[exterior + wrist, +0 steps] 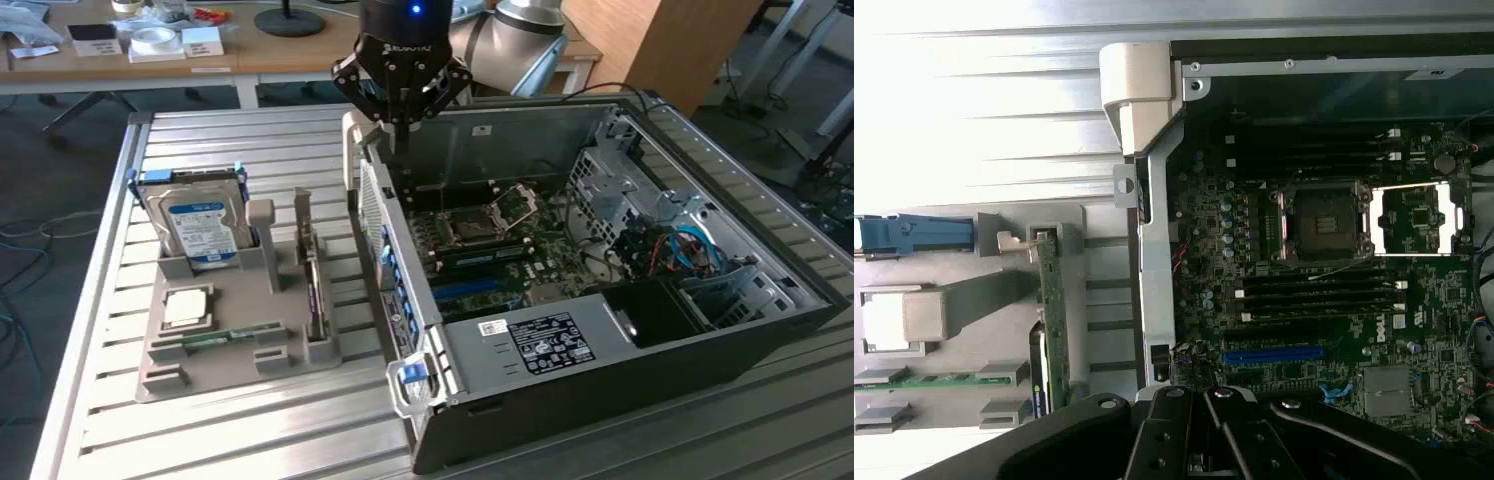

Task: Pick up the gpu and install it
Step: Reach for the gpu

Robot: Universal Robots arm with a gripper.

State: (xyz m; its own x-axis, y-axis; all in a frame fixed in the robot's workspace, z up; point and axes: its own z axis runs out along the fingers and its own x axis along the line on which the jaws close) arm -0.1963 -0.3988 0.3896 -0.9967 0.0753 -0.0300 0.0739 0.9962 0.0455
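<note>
Ribbed aluminium worktop (200,440) carrying grey moulded holder (200,375) on exterior view's left. gpu (310,280) standing on edge in holder's right slot (upright, leaving top edge graspable): thin dark board, pale bracket at far end. Beyond, silver hard drive (200,228) sitting upright in its own slot. Open metal case (574,400) lying on side, exposing motherboard (507,250). Farthest, claw (396,128) hovering over case's far-left corner, appearing closed, gripping nothing, well apart from gpu.

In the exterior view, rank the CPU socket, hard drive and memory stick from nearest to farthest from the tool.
1. CPU socket, inside the case, closest to the tool.
2. Hard drive, upright in the tray, exterior view's left.
3. Memory stick, at the tray's front edge.
</note>
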